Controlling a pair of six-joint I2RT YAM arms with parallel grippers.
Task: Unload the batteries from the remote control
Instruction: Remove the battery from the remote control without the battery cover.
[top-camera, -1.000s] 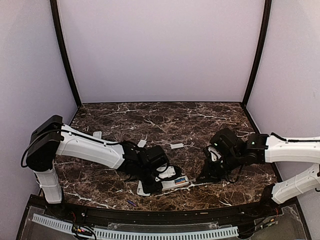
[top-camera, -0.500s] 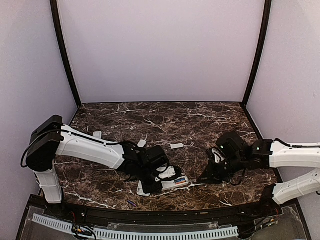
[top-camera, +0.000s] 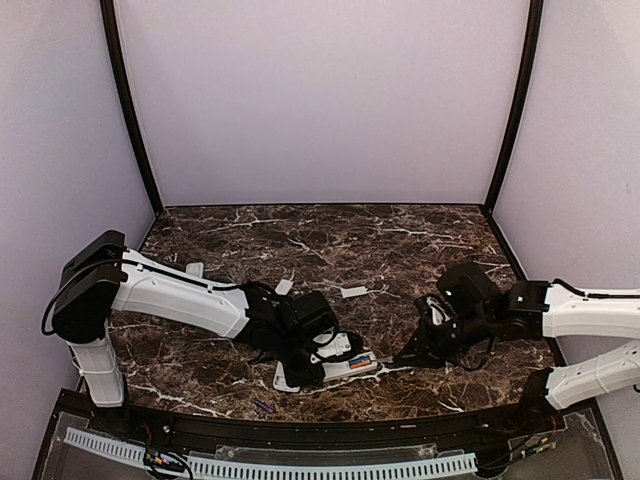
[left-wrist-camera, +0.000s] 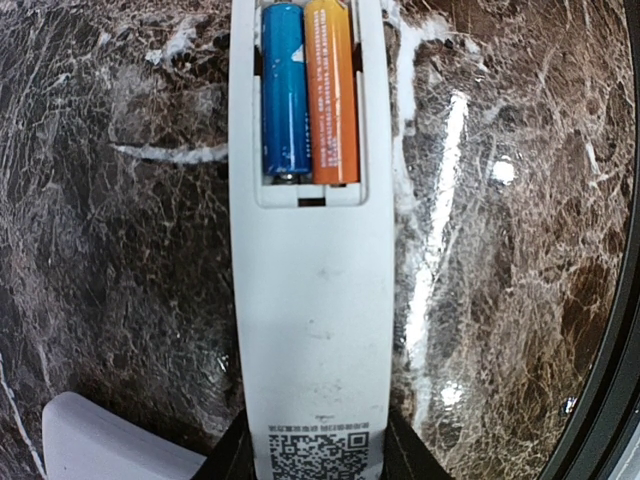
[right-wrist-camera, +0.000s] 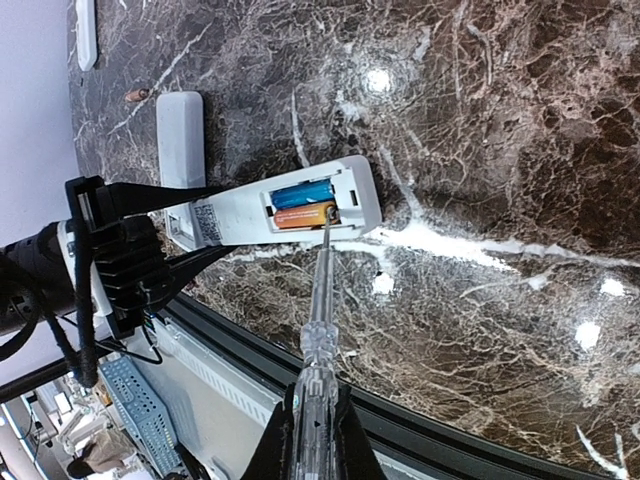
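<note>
1. The remote (left-wrist-camera: 310, 300) lies back-up on the table (top-camera: 400, 240) with its cover off. The left gripper (left-wrist-camera: 318, 462) has its fingers clamped on the remote's label end, pinning it down.
2. The right gripper (right-wrist-camera: 312, 440) has its fingers closed tight on the handle of a screwdriver (right-wrist-camera: 320, 300). The tip rests at the end of the orange battery (left-wrist-camera: 332, 95), which sits touching the blue battery (left-wrist-camera: 285, 90) in the open bay.
3. The step in hand looks like prying out the orange one. To do it well, work the tip under the battery's end, lever upward gently, and keep the left grip firm so the remote does not slide. A slip could skid the tip across both batteries.
4. Count – two batteries in the bay, and one loose battery (top-camera: 262, 406) by the front edge.
5. Two remotes – the held one and a spare remote (right-wrist-camera: 180, 140) beside it. Three small white covers (top-camera: 353, 292) lie farther back.
</note>
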